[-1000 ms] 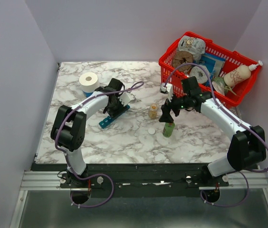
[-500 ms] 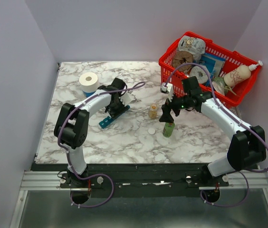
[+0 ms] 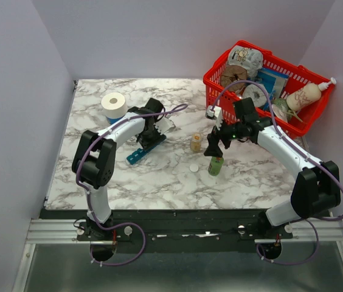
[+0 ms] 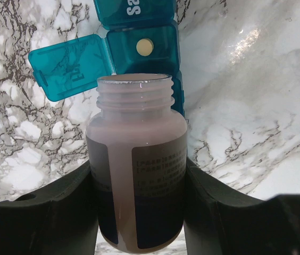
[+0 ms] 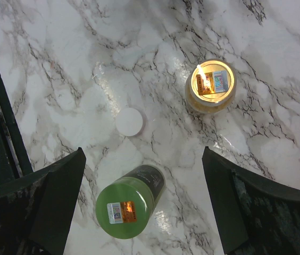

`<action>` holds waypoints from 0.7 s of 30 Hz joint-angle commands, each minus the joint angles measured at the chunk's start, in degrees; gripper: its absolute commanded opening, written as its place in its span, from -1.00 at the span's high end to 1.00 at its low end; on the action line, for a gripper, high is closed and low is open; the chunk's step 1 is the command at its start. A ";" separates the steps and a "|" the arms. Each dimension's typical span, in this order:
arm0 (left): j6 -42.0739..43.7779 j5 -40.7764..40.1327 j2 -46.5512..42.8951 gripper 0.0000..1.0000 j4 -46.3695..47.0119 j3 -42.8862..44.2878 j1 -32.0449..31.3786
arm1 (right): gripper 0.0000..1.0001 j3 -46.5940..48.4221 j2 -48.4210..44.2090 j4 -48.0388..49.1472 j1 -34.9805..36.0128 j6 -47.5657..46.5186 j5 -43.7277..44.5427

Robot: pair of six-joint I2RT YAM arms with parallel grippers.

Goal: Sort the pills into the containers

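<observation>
Left fingers clamped one uncapped pill bottle, mouth aimed at the teal organiser on the marble surface, apparently to tip pills in; one pill lay in its single open compartment. Right fingers, spread wide and empty, hung over one green bottle, one amber bottle and one white cap.
</observation>
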 commanded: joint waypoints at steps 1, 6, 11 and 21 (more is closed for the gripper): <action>-0.81 -2.22 1.44 1.00 -2.78 2.39 -0.79 | -1.00 0.24 0.51 -1.01 -0.42 -0.82 -1.55; -1.07 -2.66 2.49 1.00 -3.75 3.09 -1.22 | -1.00 0.16 0.59 -1.09 -0.42 -0.73 -1.64; -0.72 -3.36 2.40 1.00 -3.75 2.30 -1.49 | -1.00 0.33 0.68 -1.27 -0.50 -0.90 -1.81; -1.15 -3.72 2.05 1.00 -4.71 3.09 -1.40 | -1.00 0.33 0.86 -1.44 -0.77 -0.90 -2.16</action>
